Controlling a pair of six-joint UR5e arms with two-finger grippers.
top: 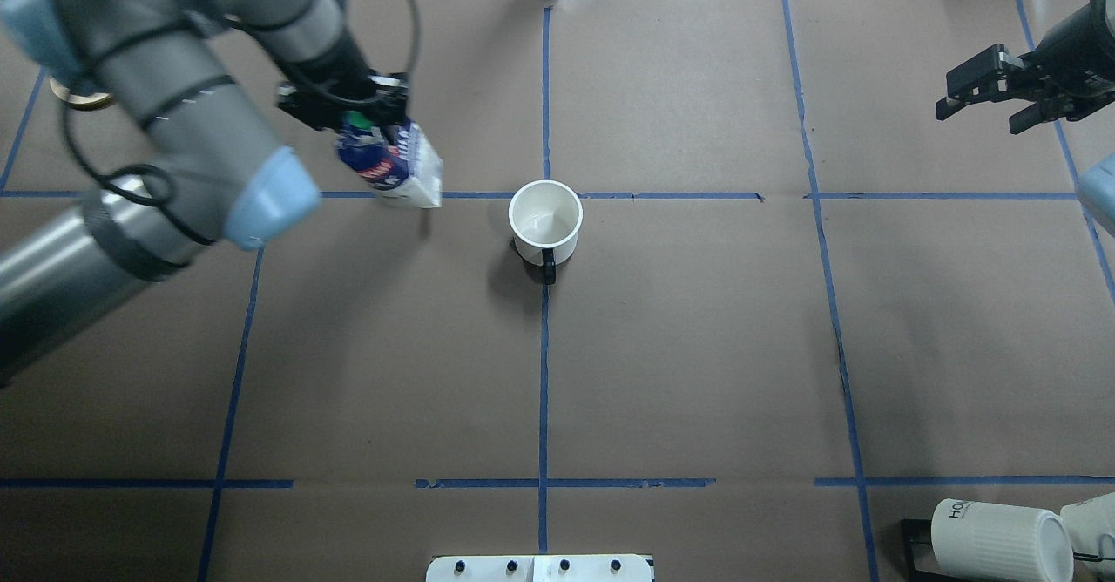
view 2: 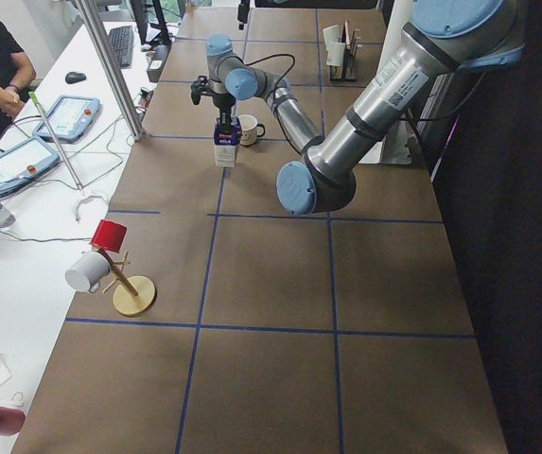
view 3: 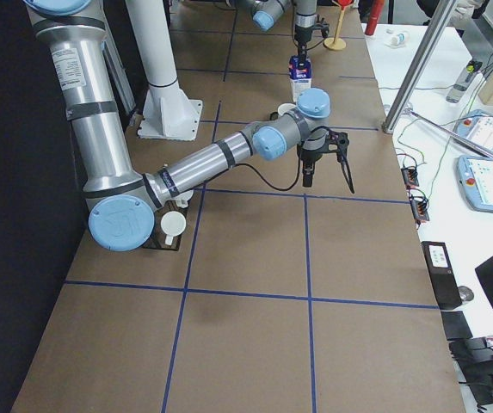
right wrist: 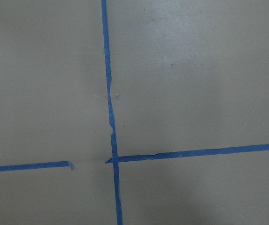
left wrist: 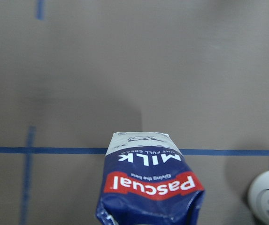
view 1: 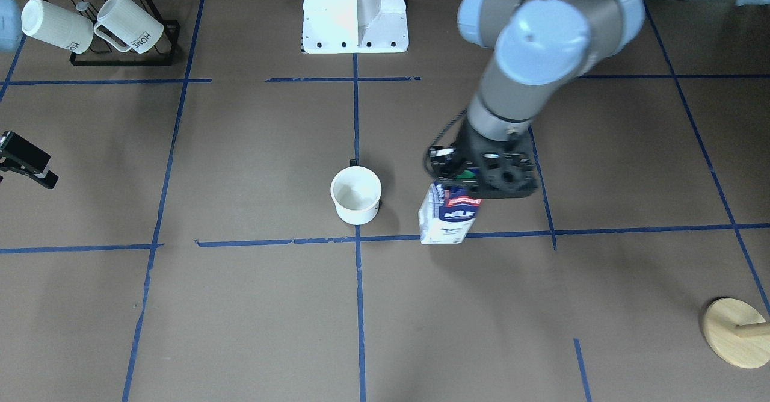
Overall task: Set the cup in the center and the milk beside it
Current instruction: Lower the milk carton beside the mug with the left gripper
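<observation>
The white cup (top: 545, 220) stands upright just on my side of the center (top: 545, 196), the middle crossing of the blue tape lines, with its black handle towards me. It also shows in the front view (view 1: 356, 194). My left gripper (top: 357, 120) is shut on the top of the milk (top: 392, 168), a blue and white carton that hangs slightly tilted over the blue line to the left of the cup. Its base is at or just above the table; I cannot tell if it touches. The left wrist view shows the milk (left wrist: 150, 187) and the cup (left wrist: 268, 201). My right gripper (top: 989, 98) is open and empty at the far right.
A black rack with ribbed "HOME" mugs (view 1: 96, 26) stands at my near right corner. A wooden stand (view 1: 737, 333) with a red and a white cup (view 2: 100, 251) is at the far left. The robot base (view 1: 355, 14) is on the near side of the cup.
</observation>
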